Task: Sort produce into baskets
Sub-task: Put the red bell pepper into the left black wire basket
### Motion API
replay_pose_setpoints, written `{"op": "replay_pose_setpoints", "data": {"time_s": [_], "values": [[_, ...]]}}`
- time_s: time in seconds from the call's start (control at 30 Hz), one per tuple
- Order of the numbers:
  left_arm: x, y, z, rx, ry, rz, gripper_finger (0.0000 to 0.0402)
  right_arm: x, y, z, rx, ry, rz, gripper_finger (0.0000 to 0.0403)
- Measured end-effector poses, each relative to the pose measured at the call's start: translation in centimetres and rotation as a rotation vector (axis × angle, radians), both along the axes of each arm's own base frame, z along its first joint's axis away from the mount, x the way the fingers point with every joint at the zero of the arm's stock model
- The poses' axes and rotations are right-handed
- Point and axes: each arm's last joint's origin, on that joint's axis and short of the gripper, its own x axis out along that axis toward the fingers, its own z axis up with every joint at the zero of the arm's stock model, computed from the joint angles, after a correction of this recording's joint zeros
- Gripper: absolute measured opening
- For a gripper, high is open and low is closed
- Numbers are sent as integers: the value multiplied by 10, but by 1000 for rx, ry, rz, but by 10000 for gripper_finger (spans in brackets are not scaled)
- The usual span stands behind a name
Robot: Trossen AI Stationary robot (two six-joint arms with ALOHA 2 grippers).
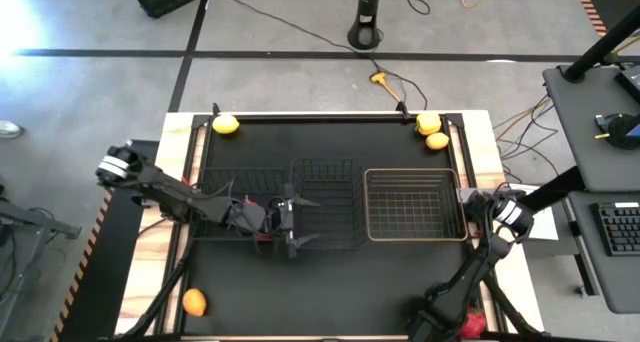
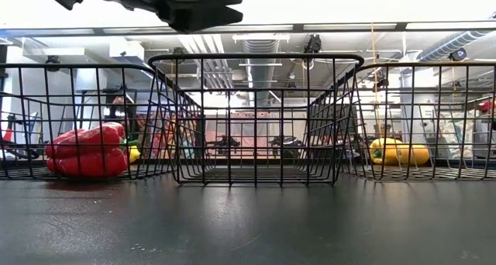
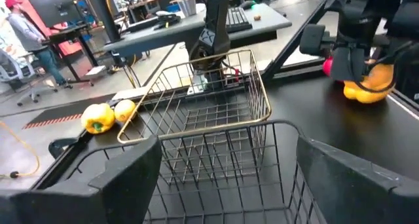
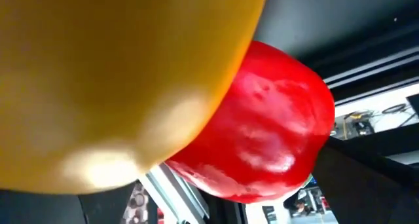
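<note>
Three wire baskets stand in a row mid-table: a black one, a narrower black one and a pale metallic one. A red pepper lies in the left black basket. My left gripper hovers open and empty over the narrow basket's left edge; it also shows in its wrist view. My right gripper is low at the table's near right corner, right at a yellow pepper and a red pepper. The yellow pepper fills its wrist view.
A lemon lies at the far left corner. A yellow pepper and a lemon lie at the far right. An orange lemon lies near left. A person stands in the room beyond.
</note>
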Motion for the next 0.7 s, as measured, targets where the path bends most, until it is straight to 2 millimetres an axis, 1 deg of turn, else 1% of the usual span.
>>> {"op": "replay_pose_setpoints", "data": {"time_s": [0.2,0.33,0.47,0.6,0.7], "values": [[-1,0,1,34,5,-4,336,1,-2,-3,-28,-22,-8,400],[-7,3,6,43,37,4,336,11,-6,1,-32,-52,-32,400],[-16,6,16,37,39,6,336,26,-17,10,-84,-161,-41,400],[-24,8,27,29,18,6,336,40,-32,19,-182,-310,-29,400],[-28,10,33,23,1,7,336,45,-41,27,-225,-393,-14,400]]}}
